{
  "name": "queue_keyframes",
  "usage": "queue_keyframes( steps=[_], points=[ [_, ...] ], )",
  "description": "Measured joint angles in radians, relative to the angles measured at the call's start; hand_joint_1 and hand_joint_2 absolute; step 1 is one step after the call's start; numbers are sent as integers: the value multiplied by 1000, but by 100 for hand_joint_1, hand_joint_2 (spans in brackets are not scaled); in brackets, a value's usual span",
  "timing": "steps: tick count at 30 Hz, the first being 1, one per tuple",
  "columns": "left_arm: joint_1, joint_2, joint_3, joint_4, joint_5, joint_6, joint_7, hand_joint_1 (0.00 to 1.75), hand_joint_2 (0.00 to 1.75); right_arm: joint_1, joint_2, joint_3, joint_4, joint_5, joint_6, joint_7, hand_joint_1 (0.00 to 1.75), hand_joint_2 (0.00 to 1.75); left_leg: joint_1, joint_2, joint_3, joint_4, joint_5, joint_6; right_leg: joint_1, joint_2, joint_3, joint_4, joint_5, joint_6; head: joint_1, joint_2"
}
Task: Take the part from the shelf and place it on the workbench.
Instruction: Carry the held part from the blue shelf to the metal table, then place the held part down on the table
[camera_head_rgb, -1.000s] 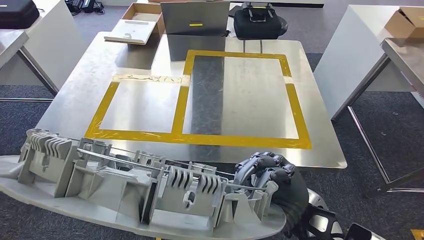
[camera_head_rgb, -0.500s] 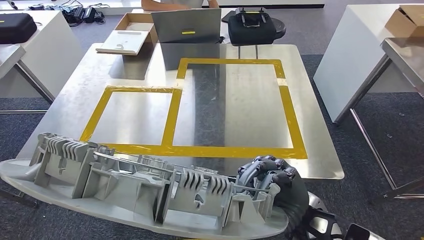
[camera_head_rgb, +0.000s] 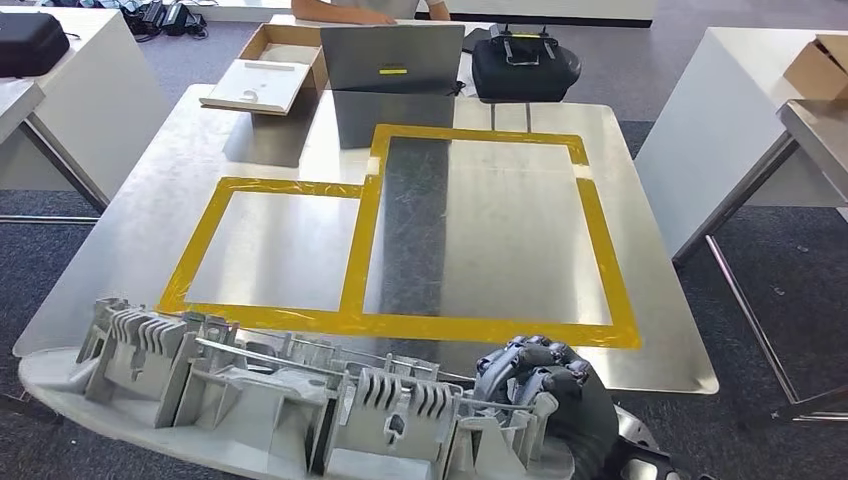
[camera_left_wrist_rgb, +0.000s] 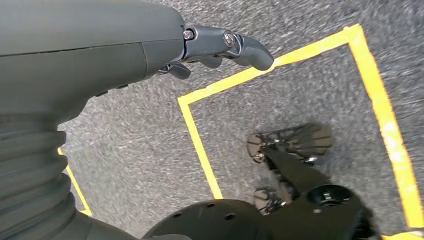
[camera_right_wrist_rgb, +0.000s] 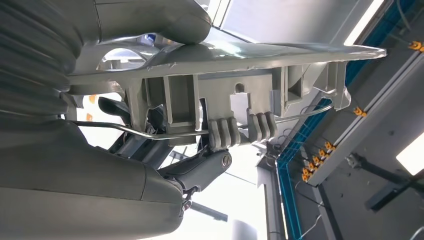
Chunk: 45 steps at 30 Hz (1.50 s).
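A long grey plastic part (camera_head_rgb: 260, 400) with ribs, clips and a thin wire rod lies crosswise low in the head view, just short of the near edge of the steel workbench (camera_head_rgb: 500, 230). My right hand (camera_head_rgb: 540, 375) grips its right end, dark fingers curled over the ribs. In the right wrist view the part (camera_right_wrist_rgb: 240, 55) juts out from my right hand (camera_right_wrist_rgb: 100, 165), thumb on the flat face and fingers under the ribs. Yellow tape (camera_head_rgb: 605, 255) marks two rectangles on the bench. My left hand (camera_left_wrist_rgb: 100, 55) hangs over grey carpet, holding nothing.
At the bench's far edge stand a laptop (camera_head_rgb: 392, 58), a black bag (camera_head_rgb: 525, 62) and a cardboard box with a white tray (camera_head_rgb: 265, 75). A person (camera_head_rgb: 350, 10) sits behind them. White tables flank the bench on the left (camera_head_rgb: 80, 90) and right (camera_head_rgb: 740, 90).
The camera has moved: the workbench now sits lower and larger in the picture. The part stays in my right hand and lies slightly lower in the view.
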Motion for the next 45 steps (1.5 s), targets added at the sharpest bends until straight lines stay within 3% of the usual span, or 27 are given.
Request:
queue_keyframes(
  steps=[1, 2, 3, 6, 8, 10, 12, 14, 16, 17, 18, 19, 21, 23, 24, 28, 31, 34, 37, 39, 45],
  points=[
    [0, 0, 0, 0, 0, 1, 0, 0, 175, 6, 6, 0, -3, 7, 1, 0, 175, 175, -1, 0, 3, 0, -5, 1, 0, 0, -43, 59, -18, 1, 1, 0],
    [0, 1, 0, 0, -1, 1, 0, 0, 175, 10, 11, 0, -4, 12, 2, 1, 175, 175, -1, 0, 9, 0, -10, 1, 0, 0, -73, 89, -19, 0, 2, 0],
    [1, 1, 0, 0, -3, 2, 0, 0, 175, 12, 16, 0, -5, 17, 3, 3, 175, 175, -2, 0, 16, 0, -16, 1, 0, 0, -85, 85, 2, -3, 2, 0],
    [1, 0, 0, 0, -13, 2, -1, 0, 175, 1, 31, 0, -9, 22, 6, 18, 175, 175, -5, -1, 44, -1, -37, -3, 9, -1, -35, -89, 131, -25, 4, 0],
    [-1, -2, 0, 1, -18, 1, -1, 0, 175, -13, 35, -1, -12, 19, 10, 27, 175, 175, -4, -1, 51, -5, -48, -13, 18, -1, -8, -169, 141, -40, 5, 0],
    [-2, -1, 0, 1, -18, -1, -1, 0, 175, -26, 35, -4, -13, 13, 11, 32, 175, 175, -4, -1, 58, -2, -42, -28, 20, 1, 5, -192, 132, -50, 5, 0],
    [-2, 0, 0, 0, -18, -3, -1, 0, 175, -38, 35, -8, -12, 5, 11, 33, 175, 175, -5, 0, 63, 23, -45, -38, 14, 1, 30, -208, 148, -59, 4, 0],
    [-5, 1, 0, 0, -18, -4, 0, 0, 175, -56, 35, -10, -12, -3, 7, 33, 175, 175, -3, 0, 25, 99, -85, -44, 8, -1, 49, -212, 145, -65, -1, 0],
    [-6, 0, 0, 0, -17, -3, 4, 0, 175, -72, 33, -10, -11, 0, -11, 35, 175, 175, -1, 0, -50, 213, -138, -53, 7, -1, 58, -212, 136, -68, -4, 0],
    [-4, 1, 0, 0, -14, -3, 7, 0, 175, -76, 32, -10, -10, 7, -26, 37, 175, 175, 1, 0, -81, 249, -149, -57, 7, 0, 63, -212, 132, -67, -5, 0],
    [-3, 1, 0, 0, -12, -2, 11, 0, 175, -80, 30, -10, -9, 17, -44, 40, 175, 175, 2, 0, -99, 255, -138, -60, 5, 1, 68, -211, 126, -66, -6, 0],
    [-1, 2, 1, 0, -8, -1, 13, 0, 175, -83, 27, -10, -8, 32, -64, 42, 175, 175, 3, 1, -100, 225, -104, -61, 3, 2, 75, -210, 120, -63, -6, 0],
    [1, 3, 3, 0, 1, 3, 16, 0, 175, -87, 19, -11, -7, 71, -109, 46, 175, 175, 6, 0, -65, 98, -10, -64, -1, 2, 91, -207, 105, -54, -7, 0],
    [2, 2, 8, 0, 9, 6, 19, 0, 175, -90, 10, -12, -7, 136, -162, 51, 175, 175, 6, 1, -42, 13, 26, -58, 0, 2, 96, -202, 93, -42, -10, 0],
    [3, 1, 11, 1, 14, 8, 21, 0, 175, -90, 4, -13, -7, 180, -193, 57, 175, 175, 6, 1, -41, 5, 25, -51, 2, 1, 95, -199, 89, -38, -11, 0],
    [13, -1, 24, 0, 24, 14, 23, 0, 175, -83, -20, -13, -7, 400, -341, 128, 175, 175, 6, -1, -40, 4, 37, -41, 7, 1, 98, -201, 87, -56, -8, 0],
    [14, -1, 32, -1, 27, 17, 19, 0, 175, -75, -33, -11, -4, 562, -453, 210, 175, 175, 5, -3, -39, 4, 32, -33, 7, 0, 104, -211, 86, -56, -7, 0],
    [14, -1, 36, -1, 26, 16, 13, 0, 175, -62, -46, -4, 9, 661, -524, 287, 175, 175, 4, -2, -38, 4, 30, -29, 6, 0, 106, -217, 86, -46, -6, 0],
    [14, -1, 42, -1, 21, 11, 7, 0, 175, -47, -62, 1, 35, 715, -558, 345, 175, 175, 3, -1, -38, 4, 29, -26, 4, 0, 108, -222, 87, -24, -6, 0],
    [16, 0, 44, -2, 19, 6, 2, 0, 175, -27, -76, -8, 60, 731, -565, 346, 175, 175, 3, -2, -38, 4, 29, -26, 4, 0, 109, -223, 86, -15, -6, 0],
    [17, 5, 50, -2, 2, -14, -1, 0, 175, 24, -97, -133, 167, 744, -501, 249, 175, 175, 3, -2, -36, 2, 30, -26, 4, -1, 109, -221, 87, -14, -6, 0]
  ],
)
